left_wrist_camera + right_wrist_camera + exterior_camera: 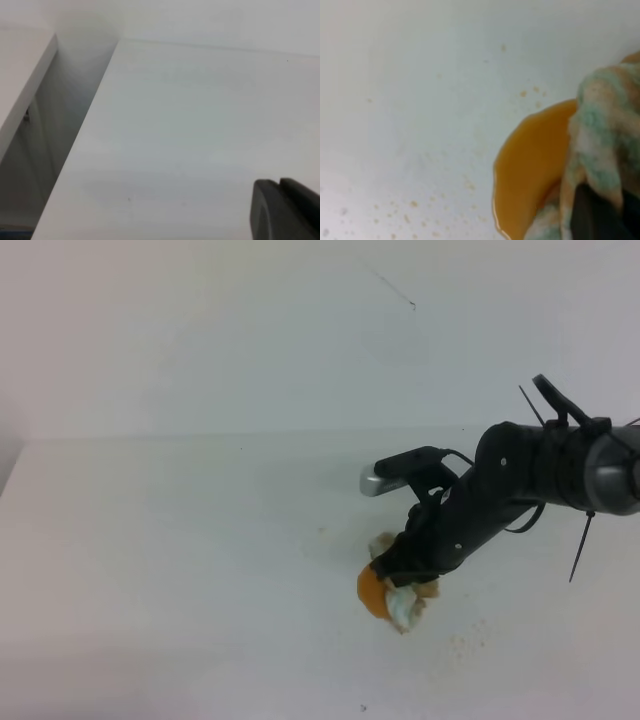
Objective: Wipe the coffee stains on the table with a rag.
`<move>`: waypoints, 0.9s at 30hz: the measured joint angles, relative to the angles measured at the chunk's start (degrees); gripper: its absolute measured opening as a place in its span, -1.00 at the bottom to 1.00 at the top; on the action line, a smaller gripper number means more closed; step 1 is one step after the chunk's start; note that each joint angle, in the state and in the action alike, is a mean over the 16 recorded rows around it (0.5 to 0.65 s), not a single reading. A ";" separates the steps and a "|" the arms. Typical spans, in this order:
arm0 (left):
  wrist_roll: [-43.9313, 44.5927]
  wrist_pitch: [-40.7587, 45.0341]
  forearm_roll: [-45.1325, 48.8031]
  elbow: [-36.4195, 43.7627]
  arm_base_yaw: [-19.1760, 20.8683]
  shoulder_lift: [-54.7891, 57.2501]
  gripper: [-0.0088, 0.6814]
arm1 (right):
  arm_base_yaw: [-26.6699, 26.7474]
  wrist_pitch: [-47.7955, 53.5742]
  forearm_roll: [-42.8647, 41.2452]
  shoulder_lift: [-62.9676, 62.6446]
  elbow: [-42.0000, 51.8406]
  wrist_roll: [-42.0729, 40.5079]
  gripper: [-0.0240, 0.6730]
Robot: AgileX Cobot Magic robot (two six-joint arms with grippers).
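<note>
Right pincer point(405, 585) clamped on the rag point(405, 608), pressed down onto the desk point(180, 540) at front centre-right, right on the coffee stain point(371, 592). The wrist view shows the rag point(602, 145) as a crumpled pale blue-green wad soaked tan, overlapping the right edge of the orange-brown puddle point(530, 170); most of the liquid still sits exposed to the rag's left. Small brown splatter specks point(410, 207) scattered on the desk around the puddle. Rag is soft, light and wet: it will bunch and smear, so grip high on the wad and leave loose cloth below to drag. Stain is liquid, will spread if pushed fast. Left pincer point(285, 210) only a dark edge in its own view, over bare desk, well apart; can't tell its state.
</note>
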 joint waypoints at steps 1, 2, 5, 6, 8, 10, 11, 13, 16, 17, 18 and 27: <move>0.00 0.00 0.00 0.00 0.00 0.00 -0.98 | 0.09 -0.05 0.12 0.05 0.00 0.00 -0.92; 0.00 0.00 0.00 0.00 0.00 0.00 -0.98 | 0.19 -0.09 0.24 0.10 0.00 0.00 -0.92; 0.00 0.00 0.00 0.00 0.00 -0.09 -0.98 | 0.48 -0.20 0.63 0.24 0.00 -0.03 -0.92; 0.00 0.00 0.00 0.00 0.00 -0.09 -0.98 | 0.59 -0.22 0.75 0.29 0.00 -0.05 -0.92; 0.00 0.00 0.00 0.00 0.00 -0.09 -0.98 | 0.81 -0.27 0.98 0.36 0.00 -0.07 -0.92; 0.00 0.00 0.00 0.13 0.00 -0.09 -0.98 | 1.05 -0.32 1.17 0.42 0.00 -0.10 -0.92; 0.00 0.00 0.00 0.13 0.00 -0.09 -0.98 | 1.19 -0.35 1.22 0.43 0.00 -0.12 -0.92; 0.00 0.00 -0.01 0.27 0.00 -0.09 -0.98 | 1.47 -0.43 1.36 0.42 0.00 -0.14 -0.92; 0.00 0.00 -0.01 0.54 0.00 -0.09 -0.98 | 1.89 -0.60 1.67 0.42 0.00 -0.18 -0.92; 0.00 0.00 -0.01 0.67 0.00 -0.09 -0.98 | 2.02 -0.68 1.79 0.42 0.00 -0.20 -0.92; 0.00 0.00 -0.02 0.81 0.00 -0.09 -0.98 | 2.15 -0.75 1.92 0.42 0.00 -0.21 -0.92; 0.00 0.00 -0.03 1.61 0.00 -0.09 -0.98 | 3.19 -1.30 3.07 0.42 0.00 -0.34 -0.92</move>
